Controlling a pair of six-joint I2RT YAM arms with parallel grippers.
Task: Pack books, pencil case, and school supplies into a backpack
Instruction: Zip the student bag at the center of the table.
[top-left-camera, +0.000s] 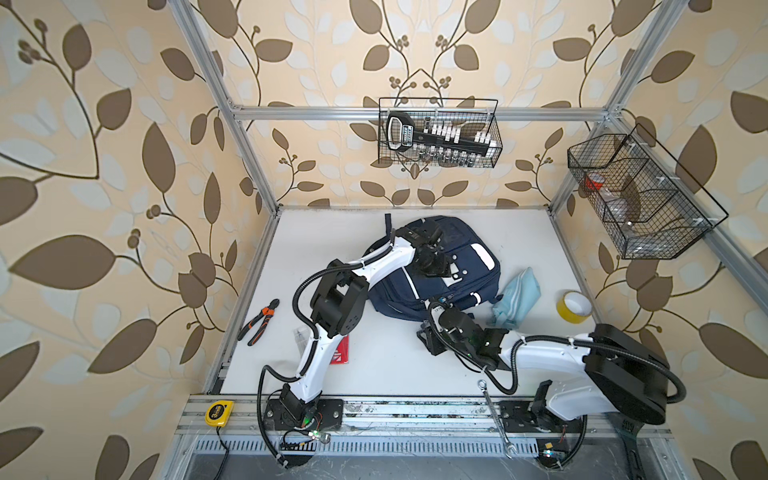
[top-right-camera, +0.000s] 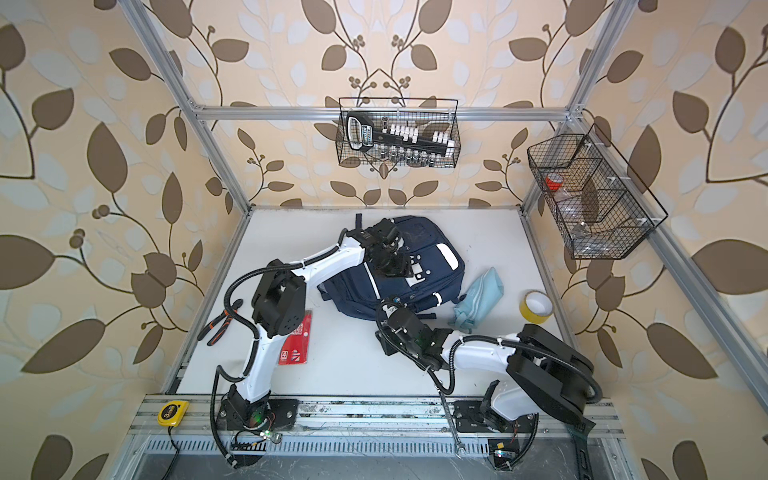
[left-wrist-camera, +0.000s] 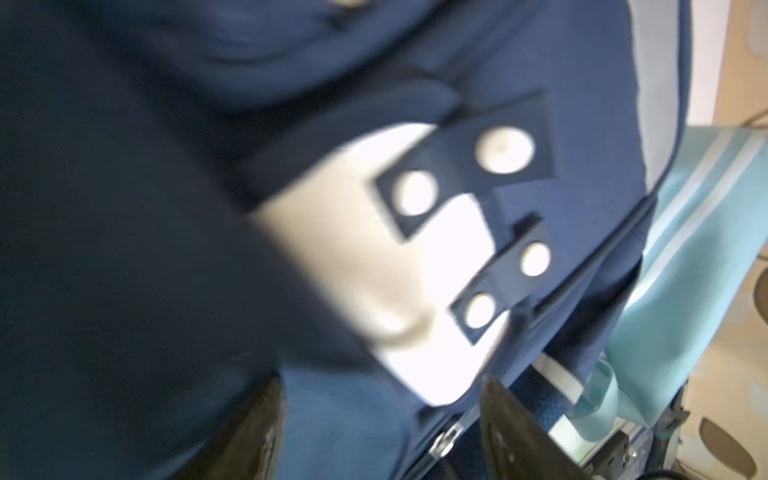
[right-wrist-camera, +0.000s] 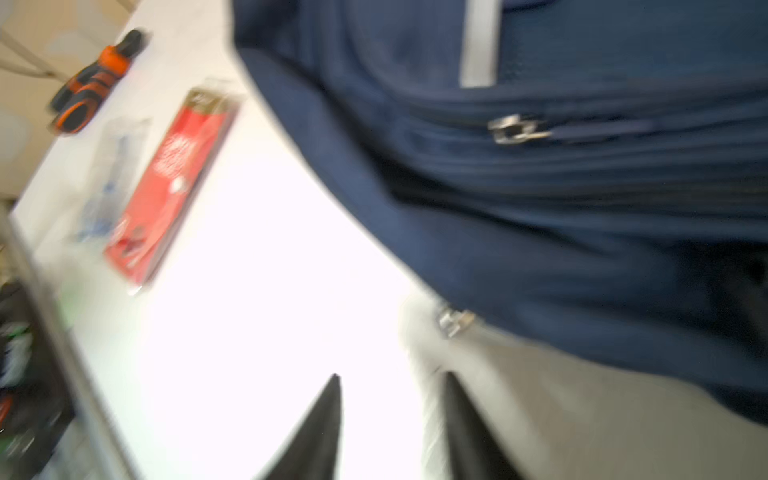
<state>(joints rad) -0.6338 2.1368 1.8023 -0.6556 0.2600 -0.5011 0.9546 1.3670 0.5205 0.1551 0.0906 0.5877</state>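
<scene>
A: Whereabouts of backpack (top-left-camera: 395, 297)?
B: Mid-tabletop, toward the far edge, lying flat, front up. Same in both top views.
A: Pencil case (top-left-camera: 517, 297)?
B: Just beside the backpack's right side, between it and tape (top-left-camera: 573, 305) near the right edge.
A: Better from the wrists?
B: Left wrist: white patch (left-wrist-camera: 345, 257) with studded navy tabs, close and blurred, plus stripes on the pencil case. Right wrist: two zip pulls (right-wrist-camera: 517, 129) on the backpack's side; clear box (right-wrist-camera: 112, 178) just beside red booklet (right-wrist-camera: 166, 187); pliers (right-wrist-camera: 91, 83) further along the left edge.
A: Top views only?
B: Tape. Also booklet (top-left-camera: 343, 353) mostly hidden under left arm (top-left-camera: 316, 357) in a top view; booklet (top-right-camera: 297, 340) far more exposed in a top view.
A: State of left gripper (left-wrist-camera: 380, 380)?
B: Over the backpack front beside the patch, jaws spread wide, nothing clearly pinched. Contact with the fabric impossible to tell through the blur.
A: And right gripper (right-wrist-camera: 392, 377)?
B: Low at the backpack's near side, jaws parted, only bare tabletop (right-wrist-camera: 270, 270) between them, gripping nothing.
</scene>
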